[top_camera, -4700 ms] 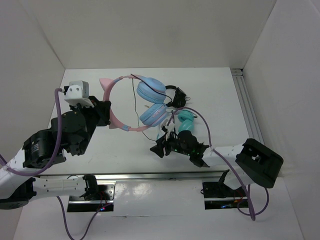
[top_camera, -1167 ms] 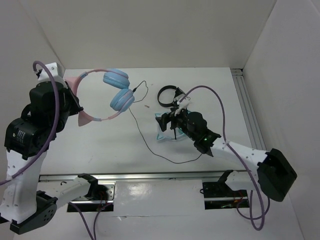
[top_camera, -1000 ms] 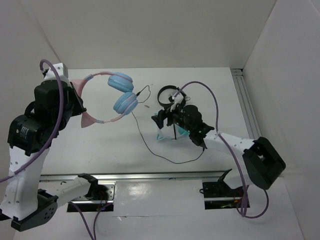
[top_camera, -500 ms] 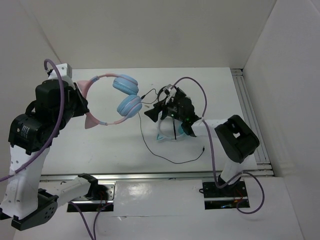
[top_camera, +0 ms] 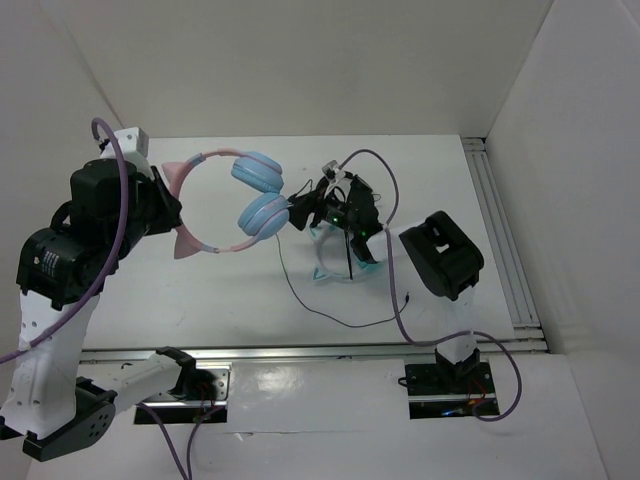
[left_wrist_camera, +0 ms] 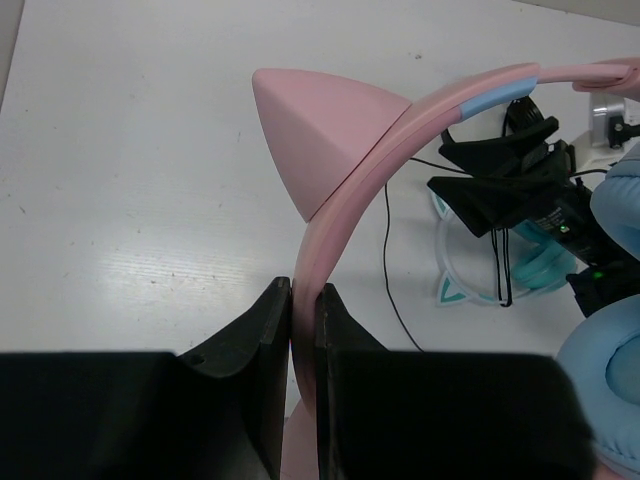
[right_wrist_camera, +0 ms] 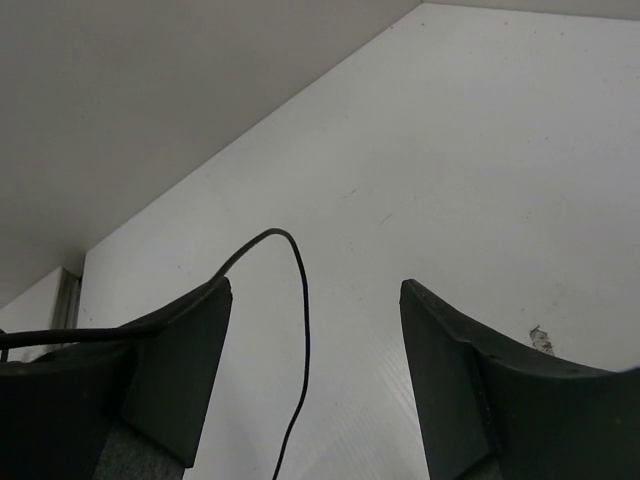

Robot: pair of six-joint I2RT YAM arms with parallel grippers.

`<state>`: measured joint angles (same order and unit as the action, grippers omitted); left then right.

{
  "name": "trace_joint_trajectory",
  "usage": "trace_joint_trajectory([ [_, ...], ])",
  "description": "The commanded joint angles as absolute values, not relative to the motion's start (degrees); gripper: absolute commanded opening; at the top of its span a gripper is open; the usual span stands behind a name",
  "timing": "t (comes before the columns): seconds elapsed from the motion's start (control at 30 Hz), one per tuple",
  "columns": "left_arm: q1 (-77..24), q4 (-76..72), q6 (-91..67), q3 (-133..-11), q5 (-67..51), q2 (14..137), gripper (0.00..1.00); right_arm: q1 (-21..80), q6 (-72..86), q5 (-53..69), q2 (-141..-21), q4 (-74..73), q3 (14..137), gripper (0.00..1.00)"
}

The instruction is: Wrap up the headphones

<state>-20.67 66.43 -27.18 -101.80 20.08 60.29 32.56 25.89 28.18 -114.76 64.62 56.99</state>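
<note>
Currently, the left gripper [top_camera: 166, 206] is clamped tight on the pink headband of the headphones [top_camera: 262, 213], gripping just below one pink cat ear [left_wrist_camera: 320, 135]; in the left wrist view the band runs straight up between the two dark fingers [left_wrist_camera: 262, 340]. The headphones are held up off the white table [top_camera: 200, 290], left of centre, with the two light-blue ear cups swung toward the right arm. The right gripper [top_camera: 305, 210] sits just beside the lower cup, its jaws well apart and closed on nothing. The thin dark cable [right_wrist_camera: 303, 280] passes through the gap between its fingers [right_wrist_camera: 190, 360]; whether it touches them I cannot tell. The cable drops from the cups and loops across the table. A white-banded pair with teal cat ears [top_camera: 325, 272] lies under the right arm.
</note>
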Motion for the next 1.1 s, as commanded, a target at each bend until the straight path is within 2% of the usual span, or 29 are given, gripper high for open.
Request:
trace_joint_trajectory([
  [0.0,-20.57,60.91,-29.18,-104.5,16.44,59.77,0.0,32.96,29.26,29.27,-117.59,74.35,60.03,0.75],
  [0.1,-20.57,61.52,-29.18,-104.5,15.91,59.77,0.0,32.96,31.81,29.27,-119.88,78.12,61.43,0.68],
  [0.33,-20.57,61.52,-29.79,-102.84,16.52,59.15,0.0,34.01,36.56,28.74,-120.59,86.82,60.12,0.68],
  [0.97,-20.57,61.61,-32.52,-105.29,14.41,57.48,0.0,38.85,39.2,30.59,-128.76,91.32,61.35,0.69],
  [1.07,-20.57,61.61,-33.04,-105.29,13.19,57.48,0.0,38.85,39.2,31.11,-129.28,91.32,62.13,0.53],
])
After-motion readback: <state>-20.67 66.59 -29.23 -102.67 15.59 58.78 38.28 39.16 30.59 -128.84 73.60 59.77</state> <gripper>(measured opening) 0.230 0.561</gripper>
